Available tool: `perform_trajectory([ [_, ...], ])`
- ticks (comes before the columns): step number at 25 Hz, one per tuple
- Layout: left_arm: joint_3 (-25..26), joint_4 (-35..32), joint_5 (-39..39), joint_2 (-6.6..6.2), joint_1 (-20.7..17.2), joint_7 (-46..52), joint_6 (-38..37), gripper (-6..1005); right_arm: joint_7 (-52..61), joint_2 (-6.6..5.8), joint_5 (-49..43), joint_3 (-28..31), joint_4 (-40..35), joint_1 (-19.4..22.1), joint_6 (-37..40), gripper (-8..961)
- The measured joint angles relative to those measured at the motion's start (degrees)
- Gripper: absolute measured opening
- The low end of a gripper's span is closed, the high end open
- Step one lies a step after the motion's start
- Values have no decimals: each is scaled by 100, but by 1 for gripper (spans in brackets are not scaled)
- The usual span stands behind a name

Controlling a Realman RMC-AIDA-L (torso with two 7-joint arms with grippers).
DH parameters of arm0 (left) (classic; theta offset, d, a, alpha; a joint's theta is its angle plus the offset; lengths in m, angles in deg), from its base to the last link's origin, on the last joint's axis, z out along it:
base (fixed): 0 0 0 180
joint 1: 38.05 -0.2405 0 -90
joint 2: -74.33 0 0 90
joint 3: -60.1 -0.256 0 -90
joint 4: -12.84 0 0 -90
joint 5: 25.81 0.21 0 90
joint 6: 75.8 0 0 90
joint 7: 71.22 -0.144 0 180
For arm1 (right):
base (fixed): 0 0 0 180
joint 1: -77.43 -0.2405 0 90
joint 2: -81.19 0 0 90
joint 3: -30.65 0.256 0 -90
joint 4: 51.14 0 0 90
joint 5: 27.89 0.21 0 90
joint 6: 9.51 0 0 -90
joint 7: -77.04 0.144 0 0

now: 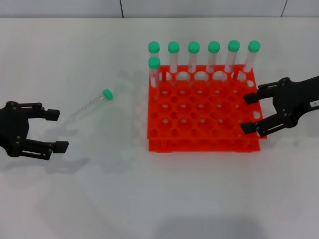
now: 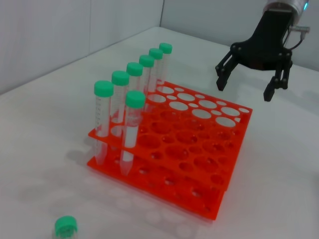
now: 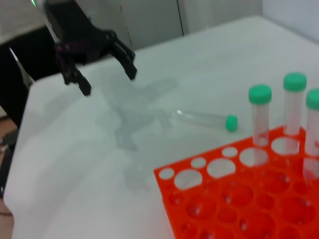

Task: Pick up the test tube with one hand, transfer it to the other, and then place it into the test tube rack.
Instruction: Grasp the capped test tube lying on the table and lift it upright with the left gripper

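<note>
The test tube (image 1: 89, 105) lies on its side on the white table, left of the rack, with its green cap towards the rack. It also shows in the right wrist view (image 3: 202, 118); the left wrist view shows only its cap (image 2: 66, 226). The orange-red rack (image 1: 199, 145) stands at centre right and shows in both wrist views (image 2: 199, 164) (image 3: 219, 209). My left gripper (image 1: 56, 130) is open and empty, left of the lying tube and apart from it; the right wrist view shows it too (image 3: 108, 82). My right gripper (image 1: 248, 113) is open and empty at the rack's right edge, as the left wrist view also shows (image 2: 244, 89).
Several upright green-capped tubes (image 1: 213, 56) fill the rack's back row, and one more (image 1: 154, 72) stands in front of them at the left corner. The table's far edge meets a wall behind the rack.
</note>
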Motion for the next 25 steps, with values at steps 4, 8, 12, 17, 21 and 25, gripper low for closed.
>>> perform_trajectory([
  [4,0,-7,1,0,0,-2,0,893,-103,15,2,132,-2,71,64,872],
  [8,0,-9,-27,0,0,-32,0,893,-215,16,3,156,-5,130,66,872],
  [12,0,7,-28,0,0,-64,0,892,-306,16,8,193,-7,163,66,872],
  [17,10,10,-29,0,1,-66,2,892,-309,16,11,196,-7,163,54,872],
  [21,163,-70,-7,25,1,35,9,892,-337,60,14,233,-17,162,-17,872],
  [25,184,-777,107,45,-55,946,-72,893,-374,96,15,350,-44,166,-34,872],
])
